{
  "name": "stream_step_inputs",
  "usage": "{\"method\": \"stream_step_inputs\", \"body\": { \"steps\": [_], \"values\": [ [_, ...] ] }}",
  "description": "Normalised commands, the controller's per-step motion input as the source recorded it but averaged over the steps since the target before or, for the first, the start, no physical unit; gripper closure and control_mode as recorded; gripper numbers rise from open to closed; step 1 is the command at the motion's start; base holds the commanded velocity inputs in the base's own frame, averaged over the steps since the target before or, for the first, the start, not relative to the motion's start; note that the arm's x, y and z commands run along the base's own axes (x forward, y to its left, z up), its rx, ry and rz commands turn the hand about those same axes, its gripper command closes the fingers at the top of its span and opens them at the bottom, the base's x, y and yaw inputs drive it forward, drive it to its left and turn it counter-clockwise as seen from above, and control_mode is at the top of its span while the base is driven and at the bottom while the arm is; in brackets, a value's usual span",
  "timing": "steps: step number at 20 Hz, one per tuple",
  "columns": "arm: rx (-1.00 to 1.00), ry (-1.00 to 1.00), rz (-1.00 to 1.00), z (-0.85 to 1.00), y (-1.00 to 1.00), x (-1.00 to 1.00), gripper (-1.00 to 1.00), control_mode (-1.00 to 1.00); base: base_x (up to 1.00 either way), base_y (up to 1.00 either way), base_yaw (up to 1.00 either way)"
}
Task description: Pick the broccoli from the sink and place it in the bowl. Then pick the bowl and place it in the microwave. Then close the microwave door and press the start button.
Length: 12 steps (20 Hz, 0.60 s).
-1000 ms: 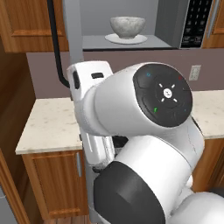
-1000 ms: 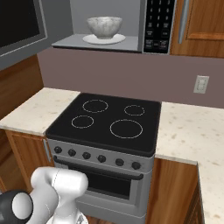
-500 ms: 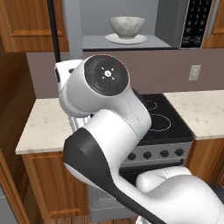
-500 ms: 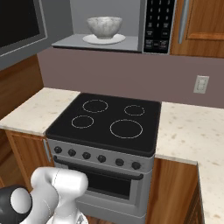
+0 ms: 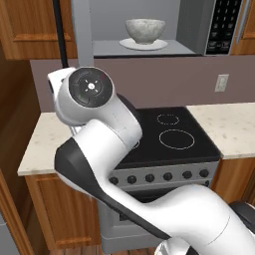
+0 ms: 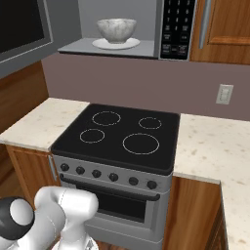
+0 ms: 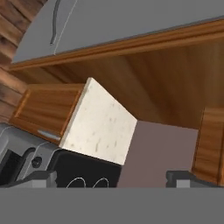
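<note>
The round, speckled grey-white stone-look bowl (image 6: 116, 30) sits on a flat white plate (image 6: 116, 44) inside the wide grey metal microwave (image 6: 146, 29), top centre of both base views. Its dark-windowed door (image 6: 23, 30) stands swung open at upper left. The two-finger gripper (image 7: 113, 180), jaws spread and empty, points along the speckled cream counter (image 7: 98, 122), so the door lies above it.

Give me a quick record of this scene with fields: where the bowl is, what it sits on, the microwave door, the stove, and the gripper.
bowl: inside the microwave, upright
under bowl: flat white plate
microwave door: swung open to the left
button panel: right of the cavity
stove: below the microwave, burners bare
gripper: fingertips apart with nothing between them, aimed at the counter end
</note>
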Motion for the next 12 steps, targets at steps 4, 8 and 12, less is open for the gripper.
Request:
{"method": "stream_step_inputs", "body": {
  "steps": [4,8,12],
  "values": [
    [-0.01,-0.06,-0.07,0.09,-0.26,0.29,-1.0,-1.0,0.0,0.0,0.0],
    [-0.01,-0.1,-0.14,0.08,-0.48,0.02,-1.0,-1.0,0.0,0.0,0.0],
    [0.0,-0.08,-0.21,0.15,-0.83,0.0,-1.0,-1.0,0.0,0.0,0.0]
  ]
}}
